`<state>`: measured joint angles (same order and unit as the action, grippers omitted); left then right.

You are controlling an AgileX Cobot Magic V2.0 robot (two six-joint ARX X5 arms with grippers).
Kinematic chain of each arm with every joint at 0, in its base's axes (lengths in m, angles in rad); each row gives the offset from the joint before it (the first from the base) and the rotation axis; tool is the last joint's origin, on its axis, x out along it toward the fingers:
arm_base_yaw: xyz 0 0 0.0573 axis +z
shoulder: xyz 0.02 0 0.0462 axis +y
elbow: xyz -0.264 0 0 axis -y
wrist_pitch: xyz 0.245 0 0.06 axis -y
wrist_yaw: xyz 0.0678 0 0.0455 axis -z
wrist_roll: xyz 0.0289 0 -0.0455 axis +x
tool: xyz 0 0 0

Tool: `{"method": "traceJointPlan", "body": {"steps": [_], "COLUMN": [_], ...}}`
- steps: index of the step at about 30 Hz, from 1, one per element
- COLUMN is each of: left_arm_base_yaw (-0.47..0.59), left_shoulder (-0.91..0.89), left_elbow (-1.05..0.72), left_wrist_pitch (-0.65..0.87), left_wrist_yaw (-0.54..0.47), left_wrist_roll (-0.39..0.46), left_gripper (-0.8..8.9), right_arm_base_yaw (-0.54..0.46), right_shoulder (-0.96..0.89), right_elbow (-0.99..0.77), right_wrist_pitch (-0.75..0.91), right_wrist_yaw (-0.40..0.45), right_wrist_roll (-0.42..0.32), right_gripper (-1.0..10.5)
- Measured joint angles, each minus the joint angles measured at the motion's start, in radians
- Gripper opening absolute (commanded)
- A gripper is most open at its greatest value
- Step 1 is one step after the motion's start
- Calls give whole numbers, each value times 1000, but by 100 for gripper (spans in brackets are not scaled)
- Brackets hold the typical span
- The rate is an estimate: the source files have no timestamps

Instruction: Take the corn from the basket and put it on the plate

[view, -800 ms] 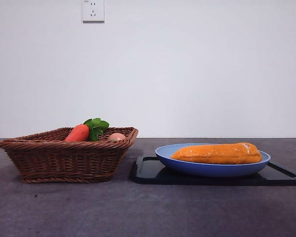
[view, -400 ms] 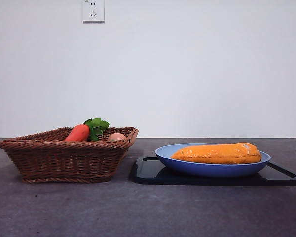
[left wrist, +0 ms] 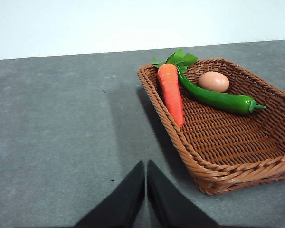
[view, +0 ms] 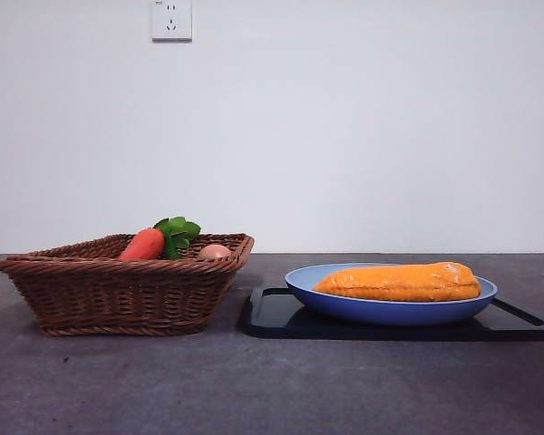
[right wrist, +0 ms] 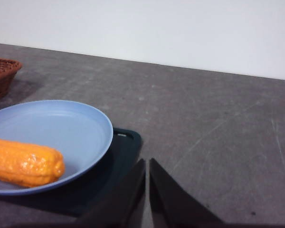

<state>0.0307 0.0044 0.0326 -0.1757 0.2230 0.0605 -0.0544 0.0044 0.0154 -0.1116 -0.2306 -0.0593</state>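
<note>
The long orange-yellow corn (view: 399, 282) lies flat on the light-blue plate (view: 344, 304), right of the brown wicker basket (view: 118, 290). In the right wrist view the corn (right wrist: 23, 164) rests on the plate (right wrist: 71, 128), and my right gripper (right wrist: 147, 164) hovers shut over the table just off the plate's rim. My left gripper (left wrist: 146, 166) is shut above bare table beside the basket (left wrist: 228, 161). Neither gripper shows in the front view.
The plate sits on a flat black tray (view: 281, 313). Inside the basket lie a red-orange carrot (left wrist: 172, 90) with green leaves, a green pepper (left wrist: 218, 99) and an egg (left wrist: 213, 81). A wall socket (view: 170, 18) is on the back wall.
</note>
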Motion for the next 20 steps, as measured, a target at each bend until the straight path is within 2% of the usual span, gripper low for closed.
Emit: {"method": "traceJointPlan", "body": {"steps": [4,20], "left_arm_base_yaw": [0,0], "left_shoulder": [0,0], "left_elbow": [0,0], "left_wrist_pitch": [0,0], "left_wrist_yaw": [0,0], "left_wrist_roll": [0,0], "left_gripper": [8,8], "right_arm_base_yaw": [0,0], "right_shoulder": [0,1], "right_elbow": [0,0], "right_wrist_pitch": [-42,-43], "right_wrist_yaw": [0,0], "right_wrist_roll": [6,8], "right_gripper": [3,3]}}
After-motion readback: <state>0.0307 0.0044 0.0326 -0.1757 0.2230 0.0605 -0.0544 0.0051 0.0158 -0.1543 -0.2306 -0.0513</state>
